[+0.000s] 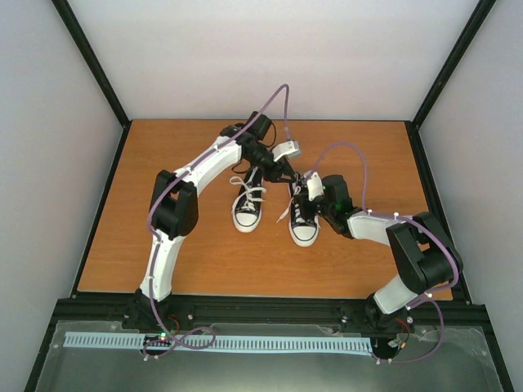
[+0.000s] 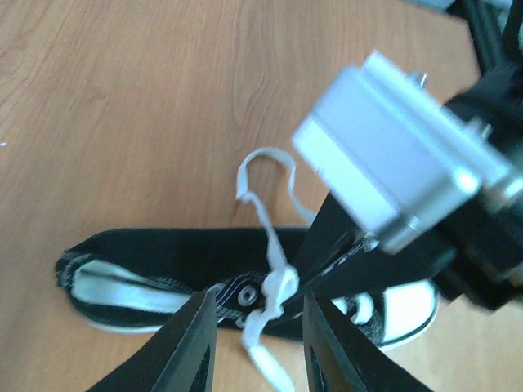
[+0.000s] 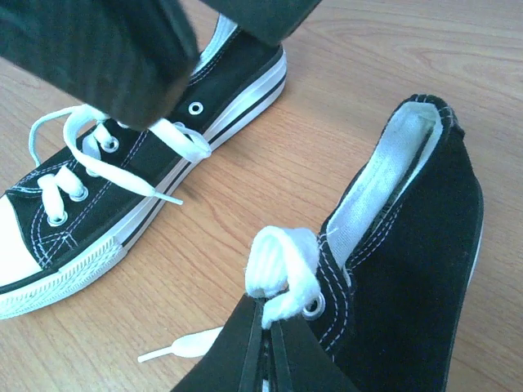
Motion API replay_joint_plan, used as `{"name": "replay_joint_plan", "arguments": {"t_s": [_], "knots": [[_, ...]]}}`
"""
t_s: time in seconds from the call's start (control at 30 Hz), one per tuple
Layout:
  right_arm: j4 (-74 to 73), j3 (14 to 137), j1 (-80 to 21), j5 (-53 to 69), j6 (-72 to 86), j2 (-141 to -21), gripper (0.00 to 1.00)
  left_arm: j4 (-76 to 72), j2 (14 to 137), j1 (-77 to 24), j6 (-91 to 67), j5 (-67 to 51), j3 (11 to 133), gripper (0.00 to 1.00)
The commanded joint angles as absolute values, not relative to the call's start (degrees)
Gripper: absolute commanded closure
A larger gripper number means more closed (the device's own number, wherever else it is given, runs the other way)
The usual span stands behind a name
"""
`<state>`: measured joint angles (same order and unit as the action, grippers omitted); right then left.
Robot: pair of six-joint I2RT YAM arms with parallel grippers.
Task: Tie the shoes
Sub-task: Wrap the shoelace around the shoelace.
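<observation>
Shoes (image 1: 248, 208) lie side by side, lengthwise near to far, toes pointing to the near side. Right gripper (image 3: 268, 317) pinches a lace (image 3: 282, 261); left gripper (image 2: 260, 304) is partly open, holding nothing.

Left arm (image 1: 196, 173) arches over mid-desk, left gripper (image 2: 257, 347) pointing down, fingers apart. Right arm (image 1: 418, 251) folds in from the right edge, right gripper (image 3: 268, 347) clamped tight on a lace (image 3: 282, 260).
</observation>
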<state>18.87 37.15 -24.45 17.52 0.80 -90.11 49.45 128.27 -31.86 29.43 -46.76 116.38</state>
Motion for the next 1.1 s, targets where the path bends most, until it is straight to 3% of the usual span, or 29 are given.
{"name": "replay_joint_plan", "arguments": {"t_s": [0.0, 0.17, 0.3, 0.43, 0.57, 0.8, 1.07], "knots": [[19.6, 37.4, -24.96, 19.78, -1.68, -89.97, 0.97, 56.53, 127.97, -31.63, 50.18, -42.0, 117.08, 0.68], [19.4, 37.06, -24.92, 20.39, -2.99, -89.61, 0.97, 60.69, 130.17, -32.7, 61.34, -42.53, 117.4, 0.62], [18.5, 37.75, -24.87, 20.1, -3.5, -89.65, 0.97, 56.59, 131.12, -33.54, 58.62, -42.52, 119.59, 0.58], [18.47, 37.8, -24.87, 19.75, -3.08, -89.35, 0.97, 56.29, 133.6, -33.68, 49.82, -44.67, 123.84, 0.67], [18.41, 37.71, -24.87, 19.76, -3.23, -89.25, 0.97, 54.18, 132.06, -33.79, 47.58, -47.54, 119.5, 0.73], [18.57, 37.69, -24.87, 20.16, -3.04, -89.56, 0.97, 49.37, 132.56, -34.28, 41.43, -43.33, 118.39, 0.83], [18.13, 38.01, -24.92, 20.14, -3.33, -89.64, 0.97, 50.62, 132.46, -34.52, 40.06, -48.85, 117.8, 0.8]]}}
